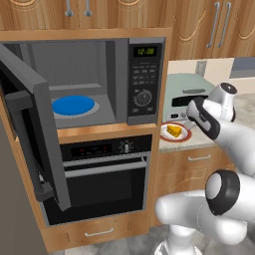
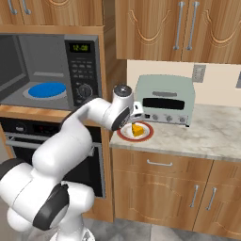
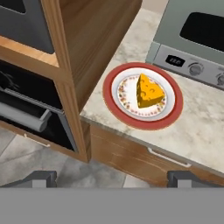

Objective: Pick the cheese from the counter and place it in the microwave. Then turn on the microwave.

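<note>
Right base view hides part of the red-rimmed round plate (image 2: pixel 143 135) behind the white arm. Small yellow-orange cheese wedge (image 3: pixel 149 91) lies on it on the beige marbled stone counter (image 3: pixel 201 127); in hand view its tip points up. Gripper (image 3: pixel 113 178) spread wide, empty.

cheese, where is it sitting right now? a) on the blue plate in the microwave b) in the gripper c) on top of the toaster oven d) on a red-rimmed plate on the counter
d, the cheese lies on the red-rimmed plate on the counter.
</note>
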{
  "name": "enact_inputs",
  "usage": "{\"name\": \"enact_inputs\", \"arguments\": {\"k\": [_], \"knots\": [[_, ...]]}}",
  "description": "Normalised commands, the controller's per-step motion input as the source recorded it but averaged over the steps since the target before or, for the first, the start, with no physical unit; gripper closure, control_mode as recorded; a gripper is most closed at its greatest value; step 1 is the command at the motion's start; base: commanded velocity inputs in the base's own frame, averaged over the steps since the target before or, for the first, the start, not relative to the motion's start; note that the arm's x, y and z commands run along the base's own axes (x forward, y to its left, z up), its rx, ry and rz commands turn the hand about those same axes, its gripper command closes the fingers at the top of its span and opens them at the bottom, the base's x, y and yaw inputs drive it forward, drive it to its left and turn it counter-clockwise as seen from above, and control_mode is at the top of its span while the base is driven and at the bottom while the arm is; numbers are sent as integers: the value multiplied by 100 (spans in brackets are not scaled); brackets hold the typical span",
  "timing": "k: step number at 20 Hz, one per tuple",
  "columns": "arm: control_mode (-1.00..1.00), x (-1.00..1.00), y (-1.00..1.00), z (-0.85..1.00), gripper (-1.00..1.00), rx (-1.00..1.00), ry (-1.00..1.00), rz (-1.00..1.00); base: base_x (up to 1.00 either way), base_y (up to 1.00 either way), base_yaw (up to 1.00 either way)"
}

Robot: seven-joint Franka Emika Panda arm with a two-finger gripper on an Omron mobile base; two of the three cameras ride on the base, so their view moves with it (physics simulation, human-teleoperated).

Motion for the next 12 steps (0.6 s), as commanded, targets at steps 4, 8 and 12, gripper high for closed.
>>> {"name": "enact_inputs", "arguments": {"k": [4,8,12], "knots": [[-100,21,-5,-14,-100,0,0,0,0,0,0],[-100,23,-6,-15,-100,0,0,1,0,0,0],[-100,24,-6,-14,-100,0,1,1,0,0,0]]}}
